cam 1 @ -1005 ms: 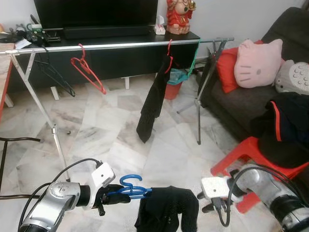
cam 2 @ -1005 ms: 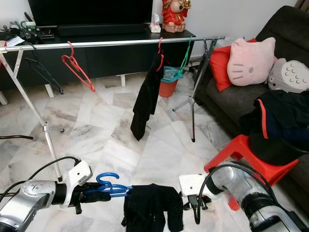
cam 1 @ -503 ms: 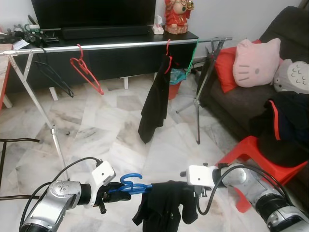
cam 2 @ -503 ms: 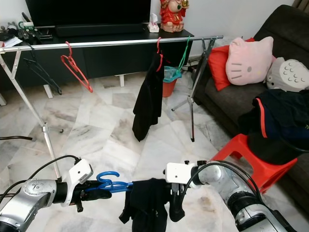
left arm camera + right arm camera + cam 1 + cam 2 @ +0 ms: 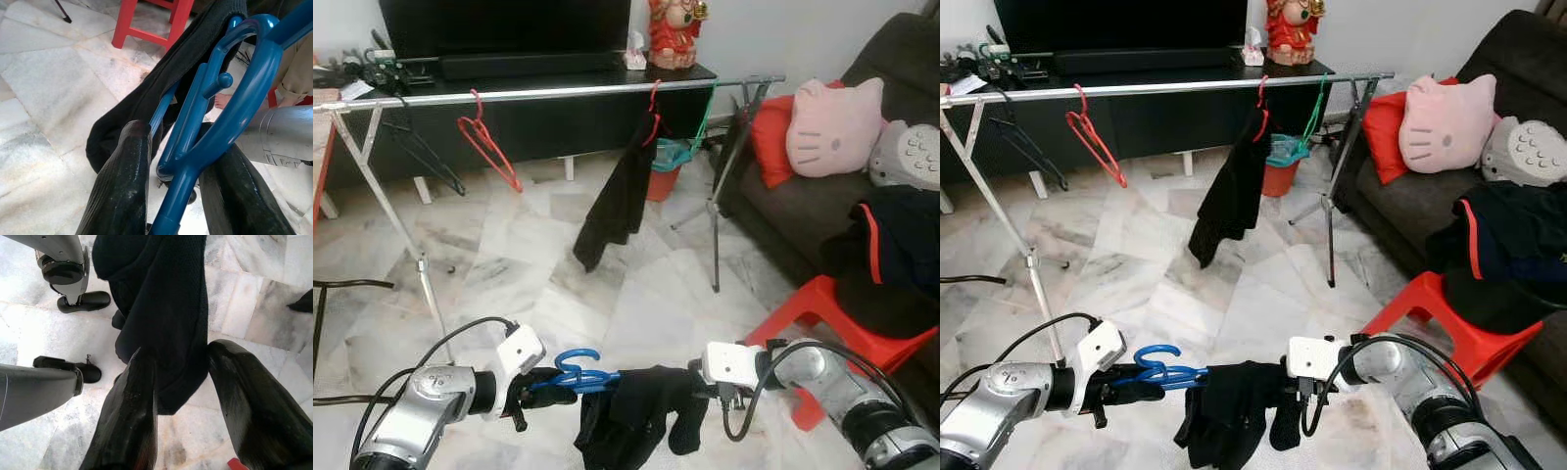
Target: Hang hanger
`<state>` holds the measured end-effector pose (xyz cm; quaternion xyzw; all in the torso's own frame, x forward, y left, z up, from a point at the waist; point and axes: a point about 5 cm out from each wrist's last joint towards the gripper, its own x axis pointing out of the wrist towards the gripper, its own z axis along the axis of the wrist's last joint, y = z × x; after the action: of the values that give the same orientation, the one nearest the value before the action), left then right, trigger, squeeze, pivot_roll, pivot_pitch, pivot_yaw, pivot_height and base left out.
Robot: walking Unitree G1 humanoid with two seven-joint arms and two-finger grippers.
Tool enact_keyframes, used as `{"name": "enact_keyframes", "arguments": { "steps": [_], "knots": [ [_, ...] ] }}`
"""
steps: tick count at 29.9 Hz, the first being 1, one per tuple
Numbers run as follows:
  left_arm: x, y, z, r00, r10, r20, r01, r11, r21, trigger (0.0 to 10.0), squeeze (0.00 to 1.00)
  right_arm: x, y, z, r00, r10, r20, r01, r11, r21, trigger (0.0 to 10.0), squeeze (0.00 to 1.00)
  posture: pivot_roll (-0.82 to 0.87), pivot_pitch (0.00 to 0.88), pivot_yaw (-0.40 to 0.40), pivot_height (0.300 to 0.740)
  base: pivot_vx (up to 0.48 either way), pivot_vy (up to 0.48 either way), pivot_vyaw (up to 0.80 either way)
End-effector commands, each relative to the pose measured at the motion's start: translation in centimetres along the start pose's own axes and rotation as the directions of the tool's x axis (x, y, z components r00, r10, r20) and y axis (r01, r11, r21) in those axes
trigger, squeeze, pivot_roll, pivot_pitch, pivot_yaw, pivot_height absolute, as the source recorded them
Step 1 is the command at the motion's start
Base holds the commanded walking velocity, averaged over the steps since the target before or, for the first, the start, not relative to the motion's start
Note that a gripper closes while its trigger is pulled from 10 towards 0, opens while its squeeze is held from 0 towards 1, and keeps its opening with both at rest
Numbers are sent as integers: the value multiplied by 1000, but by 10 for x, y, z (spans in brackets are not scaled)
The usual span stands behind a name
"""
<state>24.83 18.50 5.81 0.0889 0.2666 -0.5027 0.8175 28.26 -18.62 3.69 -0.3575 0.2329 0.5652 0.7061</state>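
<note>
A blue hanger [image 5: 576, 372] is held low in front of me, with my left gripper [image 5: 540, 388] shut on its neck just below the hook. The left wrist view shows the blue hanger [image 5: 230, 112] clamped between the two black fingers [image 5: 122, 181]. A black garment [image 5: 631, 416] droops from the hanger's bar. My right gripper [image 5: 697, 384] is at the garment's right end. In the right wrist view its fingers [image 5: 132, 411] stand open, with the black cloth [image 5: 166, 308] reaching in between them. The metal clothes rail [image 5: 558, 91] runs across the room ahead.
On the rail hang a black hanger [image 5: 421, 152], a red hanger [image 5: 487, 147], a black garment [image 5: 617, 196] on a red hanger and a green hanger [image 5: 703, 117]. A TV console [image 5: 548, 65] stands behind. At the right are a red stool [image 5: 822, 304] and a sofa [image 5: 773, 211] with cushions.
My right gripper came in from the right to the garment's end, then eased back slightly. The cloth on the blue hanger spread out. The garment on the rail swung left.
</note>
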Motion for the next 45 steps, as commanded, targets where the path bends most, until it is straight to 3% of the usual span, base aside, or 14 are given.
{"name": "enact_keyframes", "arguments": {
  "steps": [1, 5, 6, 8, 11, 12, 13, 22, 33, 42, 43, 45],
  "knots": [
    [1, 1, 6, 1000, -13, 23, 12, 1000, 25, 0, 0, -5, -1, -7, 999, -24, -29, 24, 1000, 6, 10000, 863, 42, 0, -106, 740, 0, 0, 0],
    [1, 1, 7, 1000, -14, 24, 14, 1000, 25, 0, 0, -5, -5, -9, 995, -77, -59, 78, 997, -1, 10000, 800, 42, 0, -104, 740, 0, 0, 0],
    [1, 1, 7, 1000, -14, 23, 14, 1000, 25, 0, 0, -5, -5, -10, 994, -89, -67, 90, 996, 6, 10000, 686, 42, 0, -104, 740, 0, 0, 0],
    [1, 1, 7, 1000, -15, 23, 14, 1000, 25, 0, 0, -4, -7, -12, 989, -118, -87, 120, 993, 17, 10000, 341, 42, 0, -104, 740, 0, 0, 0],
    [1, 1, 7, 1000, -15, 22, 15, 1000, 25, 0, 0, -3, -6, -14, 988, -128, -86, 133, 990, 50, 10000, 353, 42, 0, -104, 740, 0, 0, 0],
    [1, 0, 7, 1000, -16, 21, 15, 1000, 25, 0, 0, -2, -4, -15, 989, -122, -81, 128, 989, 76, 10000, 239, 42, 0, -104, 740, 0, 0, 0],
    [1, 1, 7, 1000, -15, 21, 14, 1000, 25, 0, 0, 0, -1, -16, 991, -116, -74, 122, 988, 97, 10000, 0, 42, 0, -104, 740, 0, 0, 0],
    [0, 1, 7, 1000, -17, 24, 16, 1000, 24, 0, 0, 15, 15, -20, 995, -82, -60, 92, 975, 202, 10000, 0, 43, 0, -101, 740, 0, 0, 0],
    [0, 1, 7, 1000, -19, 25, 19, 1000, 22, 0, 0, 24, 23, -26, 986, -110, -124, 134, 970, 201, 10000, 0, 52, 0, -104, 740, 0, 0, 0],
    [1, 1, 7, 999, -16, 28, 15, 1000, 21, 0, 0, 33, 30, -26, 983, -147, -109, 172, 946, 274, 10000, 0, 57, 0, -106, 740, 0, 0, 0],
    [1, 1, 7, 999, -15, 28, 15, 1000, 21, 0, 0, 34, 33, -27, 983, -145, -115, 172, 945, 278, 0, 0, 57, 0, -106, 740, 0, 0, 0],
    [1, 1, 7, 1000, -15, 28, 15, 1000, 21, 0, 0, 35, 34, -28, 982, -144, -120, 173, 944, 281, 0, 0, 57, 0, -106, 740, 0, 0, 0]
  ]
}}
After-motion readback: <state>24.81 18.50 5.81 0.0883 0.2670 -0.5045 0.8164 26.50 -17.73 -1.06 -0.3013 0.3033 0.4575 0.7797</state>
